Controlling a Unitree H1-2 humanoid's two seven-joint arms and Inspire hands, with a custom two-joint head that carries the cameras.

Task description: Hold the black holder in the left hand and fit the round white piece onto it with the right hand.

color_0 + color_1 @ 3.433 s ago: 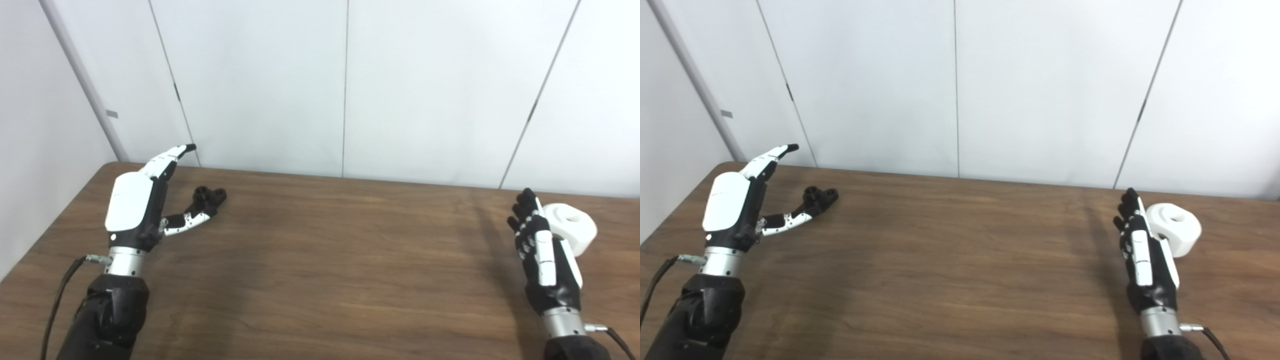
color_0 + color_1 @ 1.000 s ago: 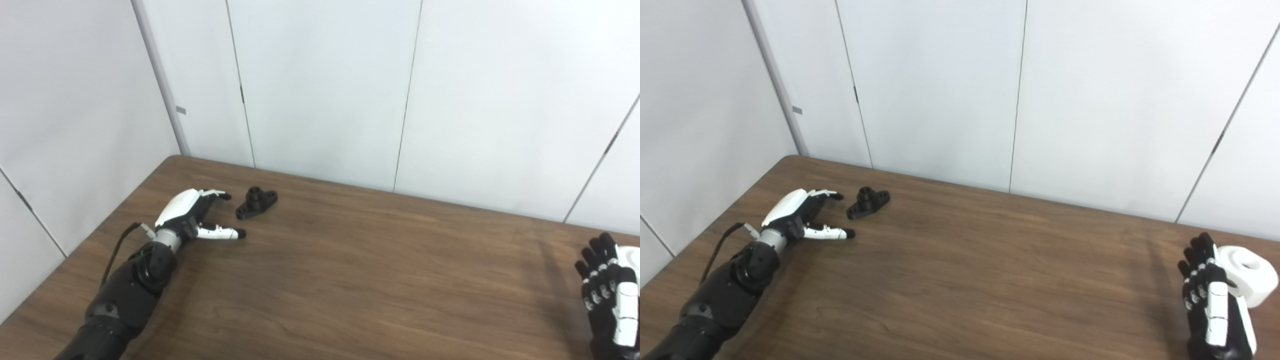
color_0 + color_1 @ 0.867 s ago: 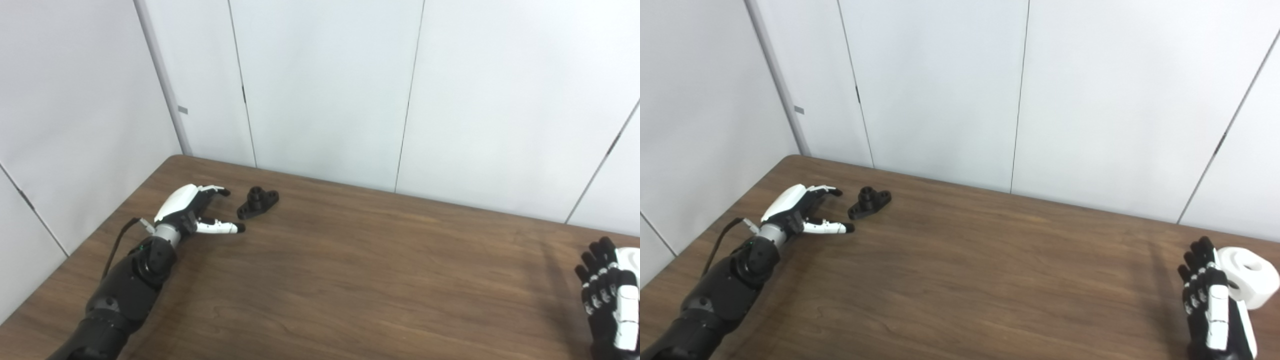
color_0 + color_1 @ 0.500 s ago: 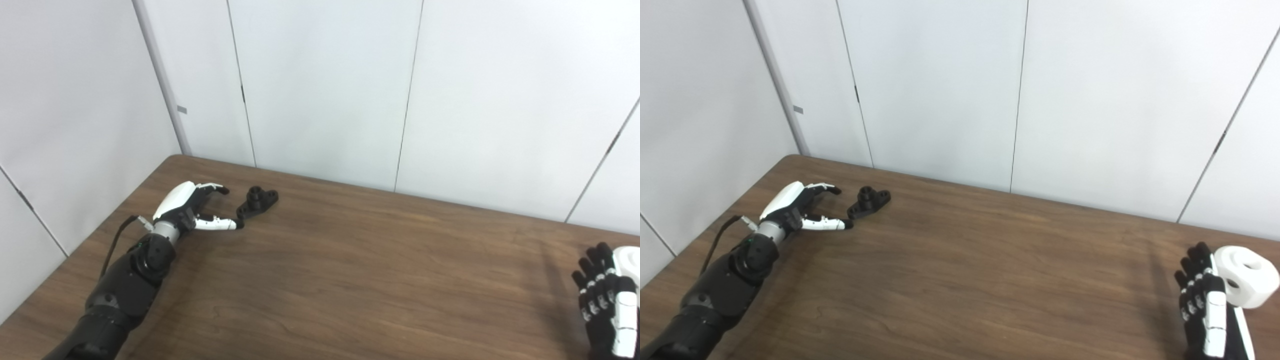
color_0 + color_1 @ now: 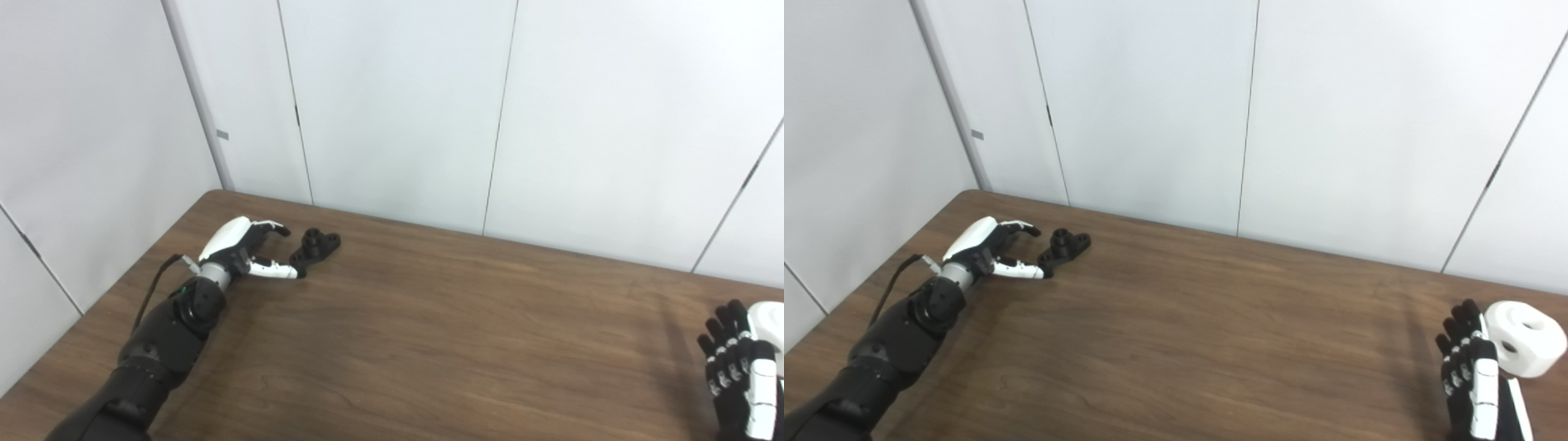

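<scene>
The black holder [image 5: 315, 247] lies flat on the brown table [image 5: 429, 343] near its far left corner, a short post standing up from its middle. My left hand [image 5: 245, 251] is open just left of it, thumb stretched along the table until its tip reaches the holder's near end, the other fingers curved above. The round white piece [image 5: 1525, 339], with a hole in its top, sits at the table's right side. My right hand [image 5: 1473, 380] stands open and upright right beside it on the left, fingers pointing up; whether they touch is unclear.
White wall panels [image 5: 398, 110] rise directly behind the table's far edge and along its left side. A thin cable [image 5: 156, 291] runs from the left wrist over the table.
The left hand has slid forward and right, bringing its thumb tip up to the holder. The right hand has sunk a little lower in the picture. The holder and the white piece stayed put.
</scene>
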